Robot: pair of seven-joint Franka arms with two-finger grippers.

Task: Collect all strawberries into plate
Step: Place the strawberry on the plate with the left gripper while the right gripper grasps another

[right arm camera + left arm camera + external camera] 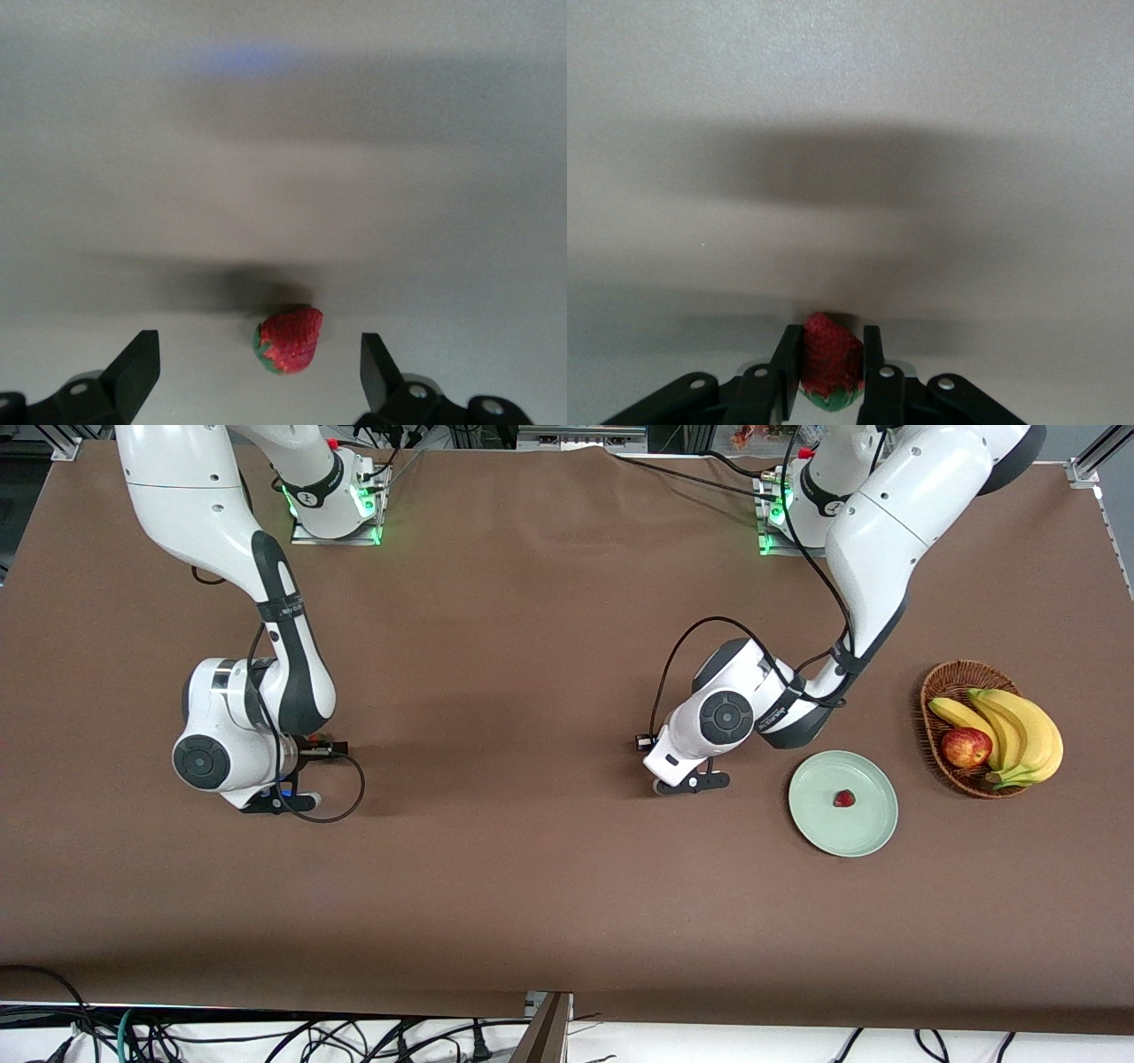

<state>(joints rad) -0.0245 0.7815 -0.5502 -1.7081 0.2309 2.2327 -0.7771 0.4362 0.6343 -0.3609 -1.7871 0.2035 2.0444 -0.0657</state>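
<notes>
The pale green plate [864,828] lies on the brown table with one strawberry [844,798] in it. My left gripper [693,784] is low over the table beside the plate, toward the right arm's end. In the left wrist view it [830,341] is shut on a second strawberry [830,359]. My right gripper [282,804] is low over the table toward the right arm's end. In the right wrist view it [257,343] is open, and a third strawberry [288,341] lies on the table between its fingers, touching neither. The front view hides the left gripper's berry and all but a bit of the right gripper's berry.
A brown wicker basket [939,686] with bananas [1019,731] and a red apple [966,747] stands beside the plate toward the left arm's end of the table. Cables hang off the table edge nearest the front camera.
</notes>
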